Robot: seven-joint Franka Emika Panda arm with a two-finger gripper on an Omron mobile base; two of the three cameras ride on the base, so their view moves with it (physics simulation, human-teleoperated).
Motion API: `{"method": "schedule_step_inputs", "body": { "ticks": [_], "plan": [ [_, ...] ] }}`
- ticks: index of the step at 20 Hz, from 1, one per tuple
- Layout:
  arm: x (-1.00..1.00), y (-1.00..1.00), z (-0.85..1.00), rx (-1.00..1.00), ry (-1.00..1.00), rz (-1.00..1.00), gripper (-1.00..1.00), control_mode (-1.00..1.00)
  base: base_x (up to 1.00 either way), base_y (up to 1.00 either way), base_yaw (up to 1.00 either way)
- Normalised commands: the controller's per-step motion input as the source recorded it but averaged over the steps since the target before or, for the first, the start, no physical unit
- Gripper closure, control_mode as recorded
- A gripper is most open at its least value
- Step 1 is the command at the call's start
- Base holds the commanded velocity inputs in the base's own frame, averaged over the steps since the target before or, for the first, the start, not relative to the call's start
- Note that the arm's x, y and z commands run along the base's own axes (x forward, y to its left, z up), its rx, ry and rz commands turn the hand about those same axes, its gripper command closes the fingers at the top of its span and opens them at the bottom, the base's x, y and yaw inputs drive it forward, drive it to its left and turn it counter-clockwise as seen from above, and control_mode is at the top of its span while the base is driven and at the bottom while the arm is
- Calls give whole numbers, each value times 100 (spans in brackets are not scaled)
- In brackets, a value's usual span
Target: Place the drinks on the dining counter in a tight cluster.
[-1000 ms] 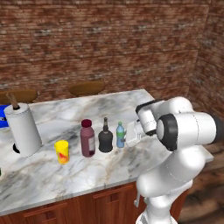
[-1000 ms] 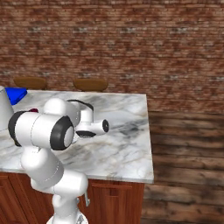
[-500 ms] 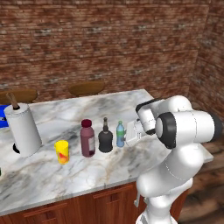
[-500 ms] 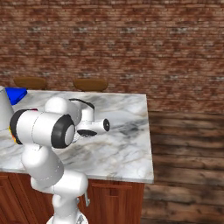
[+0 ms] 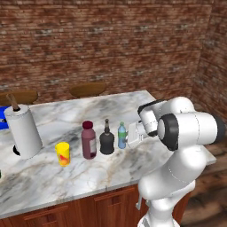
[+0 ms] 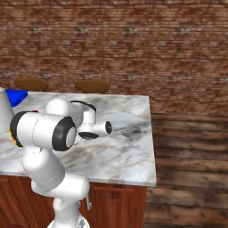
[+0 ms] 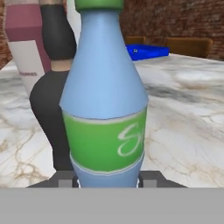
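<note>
I am seeing my hand [image 7: 107, 180] reaching in level from the right, its fingertips [image 7: 64, 181] sitting tight against both sides of the small blue bottle [image 5: 122, 135], clamped low on its base. That bottle is standing upright on the marble table [image 5: 80, 175], just right of the squat black bottle [image 5: 107, 138], with the maroon bottle [image 5: 88, 140] next in the row. A yellow cup [image 5: 63, 153] is standing a little further left, near a paper towel roll [image 5: 24, 131]. The three bottles are sitting mid-table, well back from the front edge, and bare marble is stretching toward the right end [image 6: 129, 151].
</note>
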Motion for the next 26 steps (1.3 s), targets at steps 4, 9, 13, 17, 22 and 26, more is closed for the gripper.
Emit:
{"method": "schedule_step_inputs", "body": {
  "ticks": [4,9,13,17,22,26],
  "plan": [
    [0,0,0,0,0,0,-100,-100,0,0,0],
    [0,0,0,0,3,0,-100,-100,0,0,0],
    [0,0,0,0,1,0,-100,-100,0,0,0],
    [-4,-19,0,0,0,-4,-100,-100,0,0,0],
    [-27,-42,9,1,0,-8,-100,-100,0,0,0],
    [-37,-48,39,3,1,-8,-100,-100,0,0,0]
  ]
}}
